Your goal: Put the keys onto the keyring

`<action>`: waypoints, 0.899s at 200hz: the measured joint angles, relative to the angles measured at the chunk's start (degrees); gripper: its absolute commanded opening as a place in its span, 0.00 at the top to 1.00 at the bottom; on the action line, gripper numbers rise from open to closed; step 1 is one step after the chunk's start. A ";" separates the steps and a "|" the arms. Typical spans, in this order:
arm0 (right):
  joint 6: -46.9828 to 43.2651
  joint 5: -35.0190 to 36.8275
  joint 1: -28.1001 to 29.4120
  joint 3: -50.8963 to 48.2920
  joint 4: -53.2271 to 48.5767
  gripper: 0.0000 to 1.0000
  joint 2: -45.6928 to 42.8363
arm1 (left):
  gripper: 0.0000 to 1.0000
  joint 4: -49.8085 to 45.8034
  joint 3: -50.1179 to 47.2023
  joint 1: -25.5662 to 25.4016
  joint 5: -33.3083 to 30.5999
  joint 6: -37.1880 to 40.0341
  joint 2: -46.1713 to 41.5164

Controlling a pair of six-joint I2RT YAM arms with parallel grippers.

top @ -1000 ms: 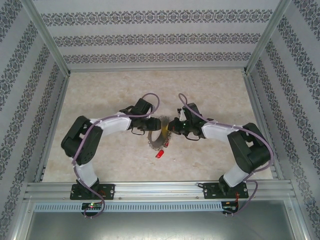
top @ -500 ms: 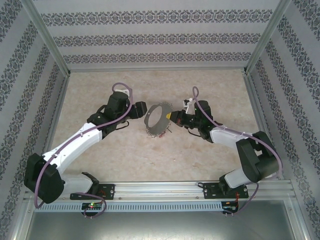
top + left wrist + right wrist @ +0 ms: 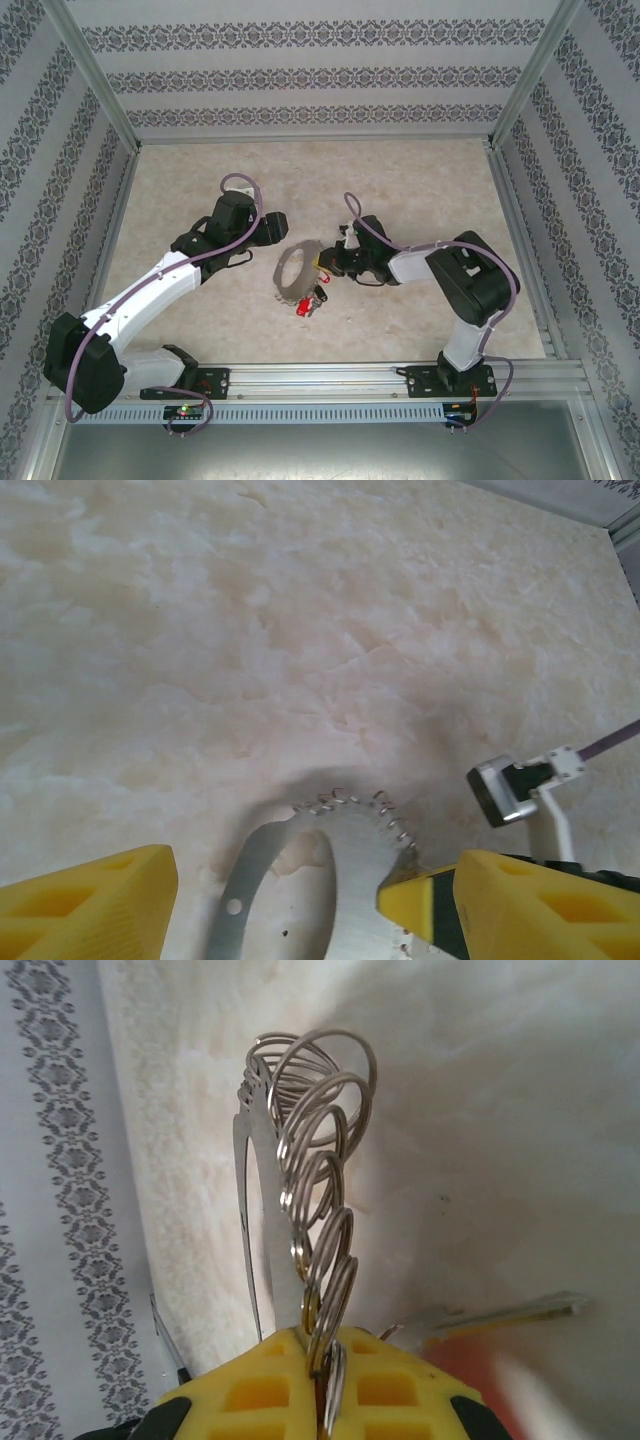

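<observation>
The one keyring (image 3: 296, 272) is tilted up over the middle of the table (image 3: 420, 180), and its rim carries many small loops. The two right fingers (image 3: 275, 1385) are closed on this rim. Two red-tagged keys (image 3: 304, 309) lie just beside the ring, on its near side. The two left fingers (image 3: 95, 900) are spread wide, up and to the left of the ring.

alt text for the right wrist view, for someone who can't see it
The right gripper, with yellow fingers, is shut on the rim of the keyring, which stands edge-on with its small wire loops stacked up the frame. A blurred key shows at lower right against the pale marbled table, with a patterned wall on the left.
</observation>
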 measured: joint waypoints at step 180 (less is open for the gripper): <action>-44.96 49.09 -8.79 -7.98 -30.77 0.24 -48.98 | 0.01 -0.57 -16.85 7.85 -19.23 9.11 -19.04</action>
